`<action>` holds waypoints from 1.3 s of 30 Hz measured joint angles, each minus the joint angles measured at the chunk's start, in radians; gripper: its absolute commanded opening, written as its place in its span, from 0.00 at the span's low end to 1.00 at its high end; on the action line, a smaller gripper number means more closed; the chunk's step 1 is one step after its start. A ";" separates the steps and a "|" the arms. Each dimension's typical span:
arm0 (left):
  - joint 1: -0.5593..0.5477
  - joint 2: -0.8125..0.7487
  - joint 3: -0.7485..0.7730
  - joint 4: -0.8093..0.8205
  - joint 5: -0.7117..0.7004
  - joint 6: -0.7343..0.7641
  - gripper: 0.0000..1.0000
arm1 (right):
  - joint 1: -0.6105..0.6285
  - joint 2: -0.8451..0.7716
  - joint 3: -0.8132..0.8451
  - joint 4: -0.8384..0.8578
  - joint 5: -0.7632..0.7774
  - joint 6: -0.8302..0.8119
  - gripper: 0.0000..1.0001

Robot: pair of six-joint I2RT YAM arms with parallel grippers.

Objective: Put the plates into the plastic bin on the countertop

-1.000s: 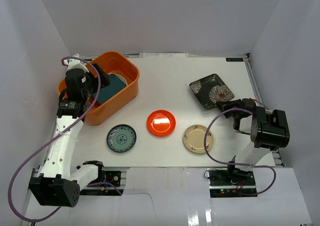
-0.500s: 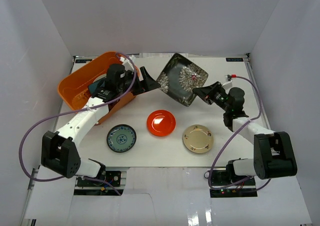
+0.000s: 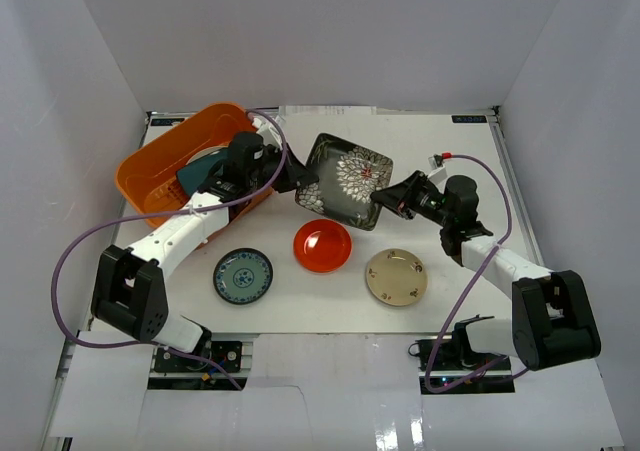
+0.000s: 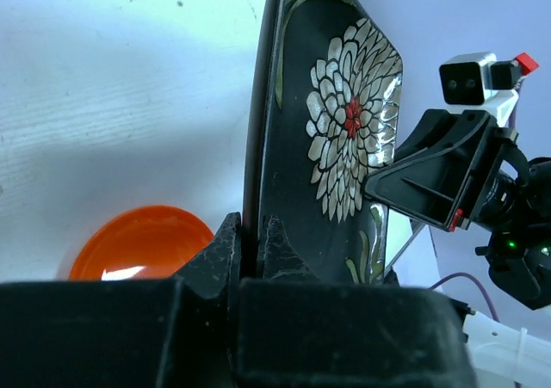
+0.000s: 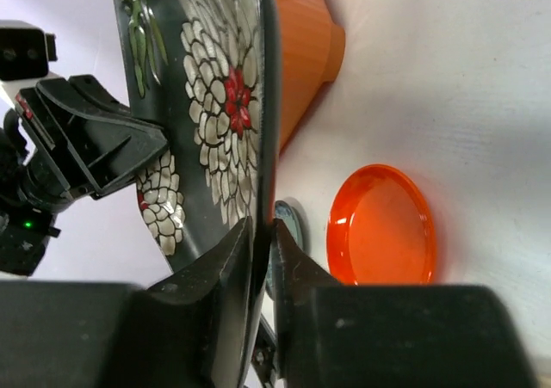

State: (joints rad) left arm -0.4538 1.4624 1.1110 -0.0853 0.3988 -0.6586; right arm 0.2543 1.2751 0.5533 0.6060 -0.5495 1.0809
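Left gripper (image 3: 296,178) and right gripper (image 3: 384,200) both pinch the black floral plate (image 3: 345,179) (midair), so a mistimed release could drop it.

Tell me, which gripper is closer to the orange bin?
Left. The left gripper sits just beside the orange bin, gripping the black floral plate; the right gripper holds its opposite edge, farther away.
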 measured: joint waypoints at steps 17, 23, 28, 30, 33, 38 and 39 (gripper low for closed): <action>0.413 -0.137 0.054 -0.178 -0.116 -0.061 0.00 | 0.011 -0.222 -0.021 -0.142 -0.066 -0.230 0.95; 0.696 -0.204 0.060 -0.188 -0.203 -0.091 0.00 | 0.023 -0.242 -0.085 -0.209 -0.075 -0.286 0.93; 0.721 -0.172 0.024 -0.208 -0.184 -0.093 0.00 | 0.042 -0.261 -0.086 -0.262 -0.079 -0.335 0.93; 0.720 -0.152 -0.001 -0.214 -0.182 -0.091 0.00 | 0.048 -0.275 -0.086 -0.276 -0.079 -0.354 0.93; 0.719 -0.130 -0.043 -0.229 -0.191 -0.078 0.00 | 0.053 -0.288 -0.086 -0.293 -0.078 -0.375 0.92; 0.719 -0.120 -0.103 -0.228 -0.251 -0.048 0.00 | 0.063 -0.289 -0.086 -0.316 -0.063 -0.396 0.92; 0.719 -0.120 -0.116 -0.222 -0.262 -0.045 0.00 | 0.067 -0.287 -0.086 -0.320 -0.055 -0.403 0.92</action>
State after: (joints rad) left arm 0.2657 1.3426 0.9951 -0.3073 0.1371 -0.7036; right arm 0.3214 0.9882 0.4671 0.2855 -0.6044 0.6781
